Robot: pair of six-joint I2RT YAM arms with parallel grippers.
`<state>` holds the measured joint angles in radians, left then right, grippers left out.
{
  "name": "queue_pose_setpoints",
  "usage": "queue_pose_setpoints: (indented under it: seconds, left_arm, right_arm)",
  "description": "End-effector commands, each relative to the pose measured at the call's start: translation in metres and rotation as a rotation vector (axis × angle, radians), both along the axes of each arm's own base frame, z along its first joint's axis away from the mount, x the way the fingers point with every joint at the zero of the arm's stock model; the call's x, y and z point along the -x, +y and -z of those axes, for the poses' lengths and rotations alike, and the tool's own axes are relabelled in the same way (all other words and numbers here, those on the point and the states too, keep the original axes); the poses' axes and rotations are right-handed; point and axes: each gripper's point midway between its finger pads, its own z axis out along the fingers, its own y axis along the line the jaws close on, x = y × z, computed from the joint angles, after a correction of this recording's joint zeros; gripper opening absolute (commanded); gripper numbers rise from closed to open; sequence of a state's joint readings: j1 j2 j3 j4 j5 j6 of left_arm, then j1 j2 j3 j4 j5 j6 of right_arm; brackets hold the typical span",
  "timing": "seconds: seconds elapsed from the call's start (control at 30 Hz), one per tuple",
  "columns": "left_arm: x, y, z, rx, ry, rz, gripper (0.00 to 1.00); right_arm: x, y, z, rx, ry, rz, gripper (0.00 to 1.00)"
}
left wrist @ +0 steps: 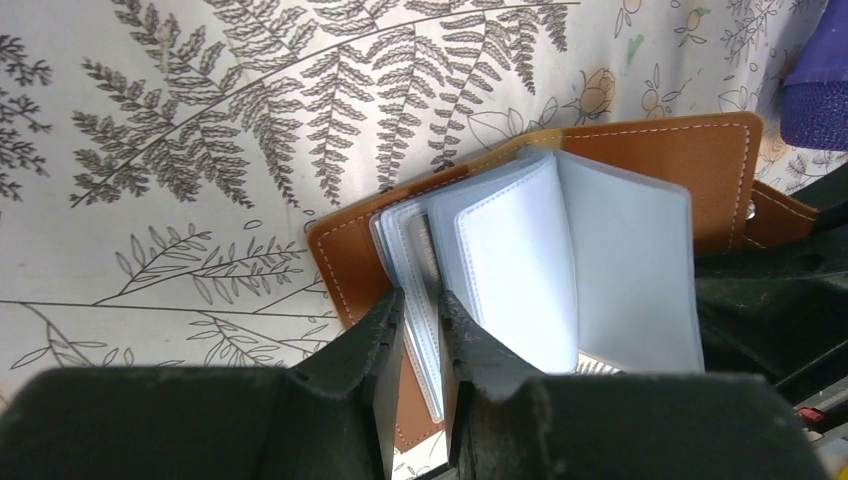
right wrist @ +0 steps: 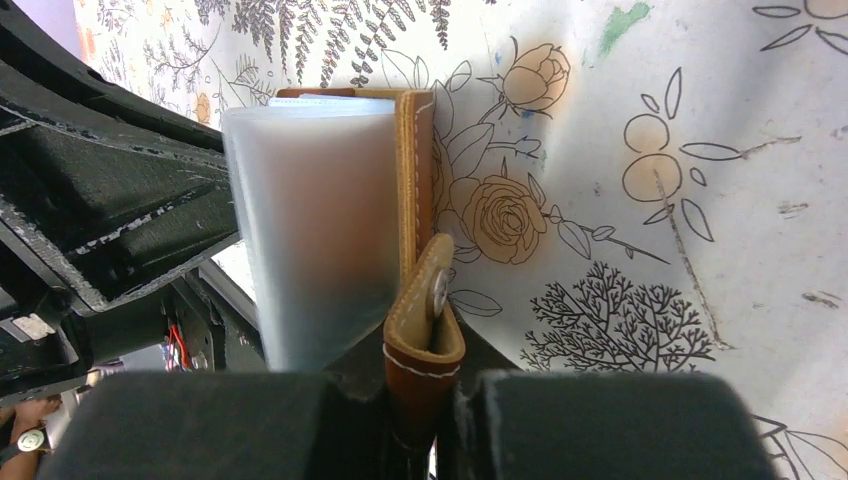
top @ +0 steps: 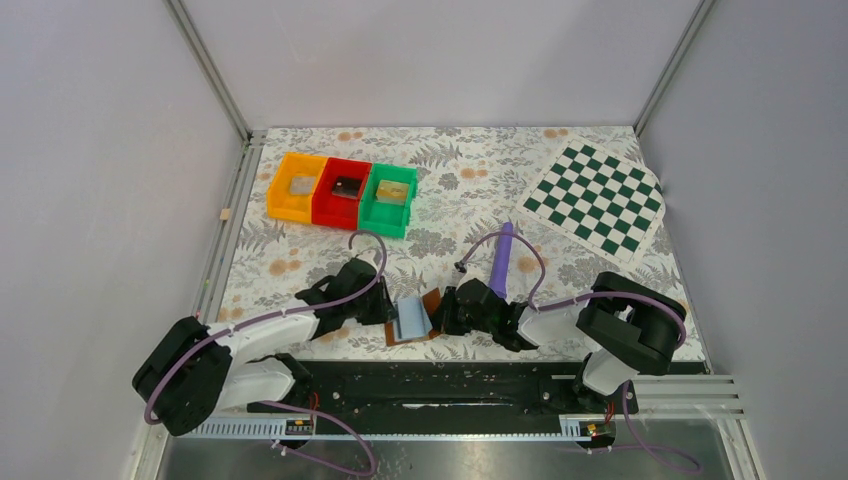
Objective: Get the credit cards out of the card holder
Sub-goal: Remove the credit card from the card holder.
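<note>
The card holder [top: 412, 318] lies open on the fern-printed worktop [top: 470, 190], near its front edge, between two robot arms. The left hand [left wrist: 421, 306] is part open around the edge of one of the pale blue-grey sleeves [left wrist: 520, 260], at the left of the fan. The right hand [right wrist: 420, 400] is clamped on the brown snap strap [right wrist: 432, 320] at the opposite end. The wrist views show the sleeves bowed up off the brown cover, and no card can be told apart from the frosted plastic around it. The risk from here lies in a thin pinch. If the left fingers hold only sleeve and no card, a pull is likely to drag the whole holder or strain the sleeve at the spine rather than free anything. The strap is a narrow anchor, and a sideways tug could slip it out of the right hand and let the cover fold shut. The holder's place close to the front edge leaves little room if it slides
</note>
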<state>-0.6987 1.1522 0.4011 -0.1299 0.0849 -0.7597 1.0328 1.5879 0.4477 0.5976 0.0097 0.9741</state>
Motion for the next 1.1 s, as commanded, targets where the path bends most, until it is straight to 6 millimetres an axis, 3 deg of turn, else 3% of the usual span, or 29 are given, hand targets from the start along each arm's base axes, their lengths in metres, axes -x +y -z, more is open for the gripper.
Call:
queue_pose_setpoints:
  seconds: [0.0,0.33,0.8,1.07]
  left_arm:
    - [-0.003,-0.026,-0.017,0.069,-0.027,0.058,0.19]
    - [-0.003,-0.040,-0.033,0.109,-0.065,0.090,0.20]
    - [0.000,-0.058,-0.053,0.180,-0.085,0.128,0.21]
    - [0.004,-0.063,-0.058,0.180,-0.078,0.164,0.23]
  right_arm:
    - [0.002,-0.001,0.009,0.031,0.016,-0.010,0.11]
    - [0.002,-0.004,0.005,0.038,-0.003,-0.014,0.26]
    - [0.001,-0.004,0.003,0.038,-0.009,-0.019,0.25]
    - [-0.001,-0.005,-0.001,0.042,-0.023,-0.014,0.41]
